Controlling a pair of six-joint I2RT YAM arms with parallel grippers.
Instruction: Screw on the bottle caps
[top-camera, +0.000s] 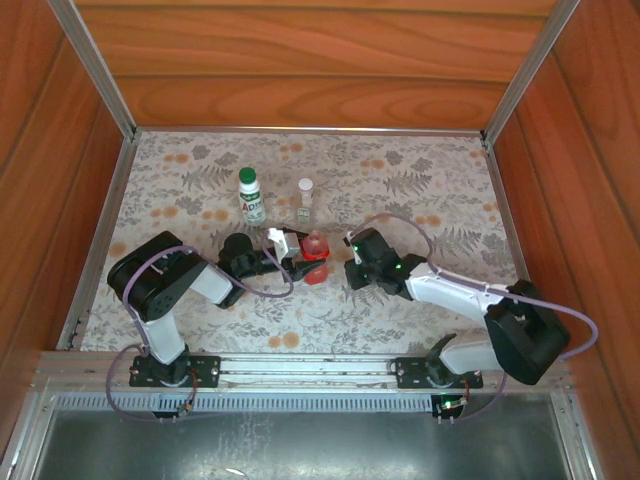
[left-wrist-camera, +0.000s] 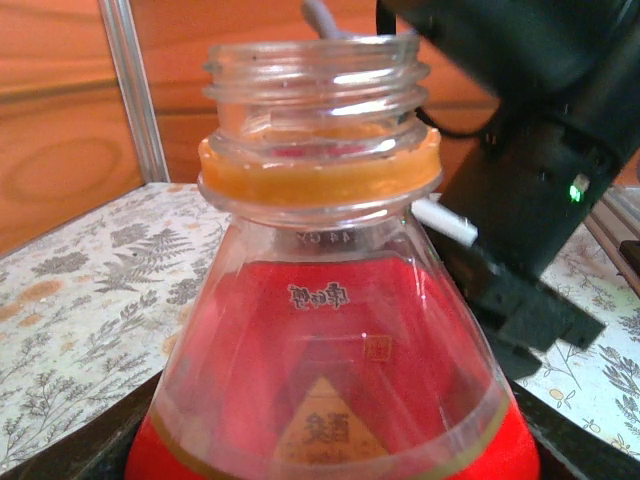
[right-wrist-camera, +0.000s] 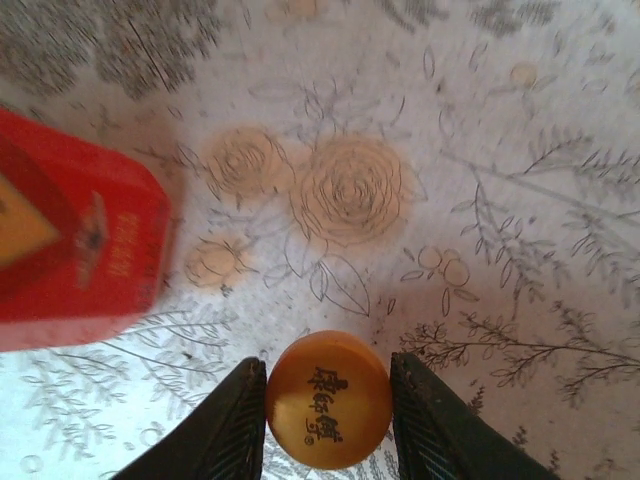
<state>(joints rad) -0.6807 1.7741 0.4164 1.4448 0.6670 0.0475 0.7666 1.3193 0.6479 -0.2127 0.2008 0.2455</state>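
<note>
Gripping the orange cap (right-wrist-camera: 328, 402), the right claw (right-wrist-camera: 328, 385) sits at 3 o'clock of the red bottle (top-camera: 315, 248), mid-counter (top-camera: 430, 200). The left claw (top-camera: 298, 263) clamps the bottle's body, its open neck upright.

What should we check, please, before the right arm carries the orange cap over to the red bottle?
1. Hold of the left gripper on the red bottle: ok.
2. The bottle mouth uncapped, threads bare: ok.
3. Pinch of the right gripper on the orange cap: ok.
4. Cap lined up over the mouth: not ok, it is off to the bottle's side.
5. Cap lifted off the mat: cannot tell.
</note>
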